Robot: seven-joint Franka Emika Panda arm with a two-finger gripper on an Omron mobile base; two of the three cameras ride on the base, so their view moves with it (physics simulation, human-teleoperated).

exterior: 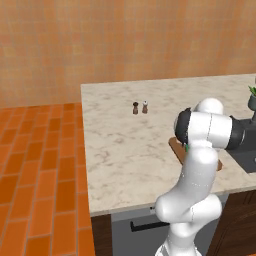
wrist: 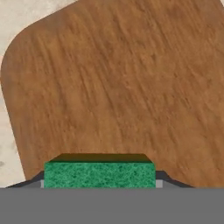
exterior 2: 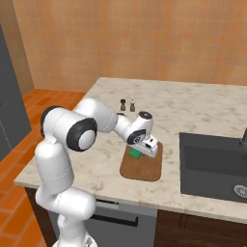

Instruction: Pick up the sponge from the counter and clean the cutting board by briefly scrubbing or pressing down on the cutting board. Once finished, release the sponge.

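Shakers: two small shakers [exterior 2: 127, 104] stood side by side on the counter [exterior: 125, 145], well apart from the cutting board [exterior 2: 144, 169] and behind it, toward the wall.
Sink: the dark sink basin [exterior 2: 212, 166] lay sunk in the counter just right of the board, with a strip of stone between them.
Plant: a green plant [exterior: 252, 95] was cut off at the right edge of the left base view.
In the way: the arm's own white links covered most of the board in the left base view, leaving a brown sliver [exterior: 176, 147].
Edges: the board lay near the counter's front edge; the counter's left side was bare stone up to the orange tiled floor [exterior: 35, 165].
Sponge: the green sponge [wrist: 99, 174] sat over the board's back-left part, seen as a green patch under the hand [exterior 2: 135, 154].
Gripper: the gripper [wrist: 99, 183] was closed on the sponge, a finger at each end.
Unclear: whether the sponge touched the wood could not be told.
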